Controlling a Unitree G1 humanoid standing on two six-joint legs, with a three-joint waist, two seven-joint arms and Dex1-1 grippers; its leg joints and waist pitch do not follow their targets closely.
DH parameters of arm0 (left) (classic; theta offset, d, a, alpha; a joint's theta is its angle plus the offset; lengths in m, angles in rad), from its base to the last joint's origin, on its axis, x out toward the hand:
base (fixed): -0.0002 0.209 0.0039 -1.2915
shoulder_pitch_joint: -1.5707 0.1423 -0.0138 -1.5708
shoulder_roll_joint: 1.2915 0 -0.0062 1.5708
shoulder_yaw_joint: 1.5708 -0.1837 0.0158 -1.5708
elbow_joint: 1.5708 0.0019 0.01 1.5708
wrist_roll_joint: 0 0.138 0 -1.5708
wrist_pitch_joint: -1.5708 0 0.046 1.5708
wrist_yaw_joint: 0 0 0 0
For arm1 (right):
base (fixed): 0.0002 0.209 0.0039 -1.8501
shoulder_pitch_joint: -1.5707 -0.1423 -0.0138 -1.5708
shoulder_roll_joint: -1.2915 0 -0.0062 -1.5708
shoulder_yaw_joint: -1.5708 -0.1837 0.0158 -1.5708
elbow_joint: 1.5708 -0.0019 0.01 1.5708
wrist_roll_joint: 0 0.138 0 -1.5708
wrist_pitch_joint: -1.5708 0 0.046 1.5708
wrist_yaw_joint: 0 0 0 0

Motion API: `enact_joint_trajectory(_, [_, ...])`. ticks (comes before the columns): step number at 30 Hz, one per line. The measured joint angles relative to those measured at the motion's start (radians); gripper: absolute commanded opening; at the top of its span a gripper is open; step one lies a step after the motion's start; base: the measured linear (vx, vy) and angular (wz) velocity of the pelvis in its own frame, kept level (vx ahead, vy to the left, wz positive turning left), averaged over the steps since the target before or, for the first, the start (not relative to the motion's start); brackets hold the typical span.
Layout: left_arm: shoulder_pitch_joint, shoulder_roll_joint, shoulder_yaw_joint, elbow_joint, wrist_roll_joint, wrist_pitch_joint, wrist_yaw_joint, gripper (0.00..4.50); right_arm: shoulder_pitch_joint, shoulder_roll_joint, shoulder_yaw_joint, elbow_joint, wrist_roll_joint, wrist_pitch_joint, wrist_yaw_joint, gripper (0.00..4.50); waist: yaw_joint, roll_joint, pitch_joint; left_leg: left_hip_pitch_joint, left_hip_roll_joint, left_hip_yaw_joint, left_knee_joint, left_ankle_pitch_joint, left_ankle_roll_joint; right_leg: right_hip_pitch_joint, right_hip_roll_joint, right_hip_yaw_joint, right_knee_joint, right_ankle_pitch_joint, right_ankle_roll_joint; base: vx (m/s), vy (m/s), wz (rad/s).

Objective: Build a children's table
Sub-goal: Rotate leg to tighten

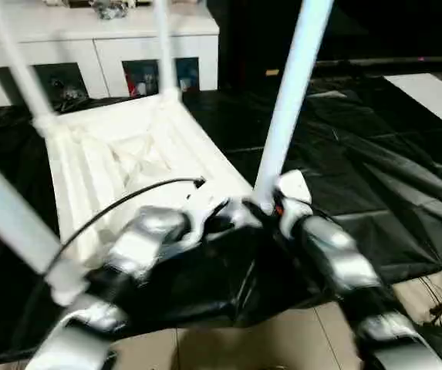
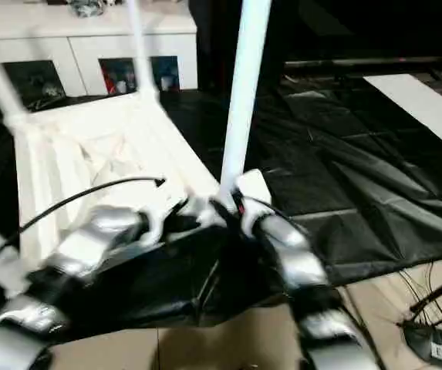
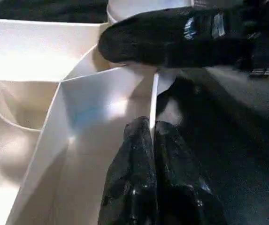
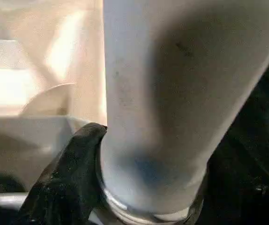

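Table top (image 1: 120,158) upside down on black floor sheet (image 1: 359,162), legs up. My right hand (image 4: 148,187) clamps near-corner leg (image 1: 290,100) at its socket; left hand (image 3: 150,140) pinches the rim. Next: seat leg fully.

Black sheeting (image 1: 359,162) spread in creases over a pale tiled floor (image 1: 282,339). Against the far wall, a white cabinet (image 1: 105,46) with glass doors. At the right, a white board (image 1: 433,92) and loose cables (image 2: 429,301).

Showing one upturned table top (image 1: 120,158), four white legs (image 1: 290,100), one white cabinet (image 1: 97,46), two silver forearms (image 1: 336,258).
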Motion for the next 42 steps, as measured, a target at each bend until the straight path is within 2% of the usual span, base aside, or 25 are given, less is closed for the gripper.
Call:
enact_joint_trajectory(3, [-0.032,-0.036,0.018,0.056,0.000,-0.001,0.050,0.00,-0.034,0.033,-0.030,0.043,-0.003,0.012,-0.102,2.71,0.000,0.003,-0.001,0.000,-0.008,-0.002,-0.003,0.000,0.000,0.001,-0.002,0.007,-0.006,0.000,0.000,0.000,0.000,0.00])
enact_joint_trajectory(10, [-0.055,-0.069,0.026,0.091,0.000,-0.003,0.095,0.00,-0.067,0.051,-0.065,0.089,-0.003,0.003,-0.163,2.71,0.009,0.003,-0.004,0.001,-0.012,0.001,-0.004,-0.004,0.006,0.003,-0.002,0.014,-0.009,0.005,-0.008,0.000,0.000,0.00])
enact_joint_trajectory(12, [-0.059,-0.071,0.026,0.097,0.000,-0.005,0.095,0.00,-0.067,0.052,-0.087,0.094,0.012,-0.008,-0.146,3.27,0.013,0.003,-0.005,0.003,-0.011,0.001,-0.007,-0.004,0.007,0.004,-0.001,0.014,-0.009,0.006,-0.008,0.000,0.000,0.00])
enact_joint_trajectory(14, [-0.059,-0.068,0.033,0.101,0.003,-0.012,0.109,0.00,-0.066,0.063,-0.099,0.094,0.037,-0.020,-0.123,3.41,0.013,0.003,-0.005,0.004,-0.011,0.002,-0.010,-0.004,0.007,0.004,-0.001,0.013,-0.009,0.006,-0.008,0.000,0.000,0.00])
enact_joint_trajectory(18, [-0.068,-0.045,0.067,0.126,0.010,-0.034,0.169,0.00,-0.060,0.091,-0.078,0.094,0.047,-0.042,-0.051,3.75,-0.011,0.002,-0.005,0.003,-0.009,-0.002,-0.013,-0.004,0.006,0.001,0.001,0.008,-0.009,0.007,-0.008,0.000,0.000,0.00])
enact_joint_trajectory(20, [-0.068,-0.042,0.067,0.125,0.010,-0.036,0.172,0.00,-0.060,0.081,-0.064,0.094,0.043,-0.048,-0.037,3.94,-0.010,0.002,-0.005,0.003,-0.009,-0.002,-0.015,-0.004,0.006,0.000,0.001,0.008,-0.009,0.008,-0.010,0.000,0.000,0.00])
enact_joint_trajectory(22, [-0.062,-0.029,0.064,0.106,0.012,-0.036,0.161,0.00,-0.056,0.035,-0.039,0.074,0.028,-0.066,0.019,3.94,-0.008,0.002,-0.005,0.004,-0.009,-0.001,-0.015,-0.004,0.006,-0.003,0.001,0.009,-0.008,0.015,-0.012,0.000,0.000,0.00])
enact_joint_trajectory(26, [-0.018,0.012,0.048,0.030,0.015,-0.032,0.106,0.00,-0.029,-0.049,-0.007,-0.030,0.031,-0.087,0.175,3.94,-0.007,0.002,-0.005,0.003,-0.008,0.001,-0.018,-0.004,0.006,-0.004,0.002,0.009,-0.006,0.022,-0.019,0.000,0.000,0.00])
enact_joint_trajectory(33, [0.141,0.168,0.023,-0.217,0.000,-0.020,-0.045,0.00,0.062,-0.220,0.001,-0.171,0.095,-0.083,0.485,3.94,0.002,0.001,-0.006,0.003,-0.001,0.000,-0.022,-0.005,0.004,-0.011,0.006,0.004,0.007,0.021,-0.017,0.000,0.000,0.00])
enact_joint_trajectory(36, [0.209,0.219,0.025,-0.319,-0.014,0.000,-0.090,0.00,0.107,-0.256,0.016,-0.212,0.127,-0.072,0.593,3.94,0.000,0.001,-0.006,0.003,0.003,0.000,-0.022,-0.007,0.002,-0.012,0.009,0.003,0.007,0.020,-0.017,0.000,0.000,0.00])
enact_joint_trajectory(42, [0.315,0.337,0.009,-0.522,-0.054,0.090,-0.202,0.00,0.130,-0.258,0.047,-0.279,0.150,-0.039,0.677,3.94,-0.004,0.001,-0.006,0.004,0.007,0.001,-0.022,-0.009,-0.002,-0.012,0.011,0.003,0.007,0.019,-0.017,0.000,0.000,0.00])
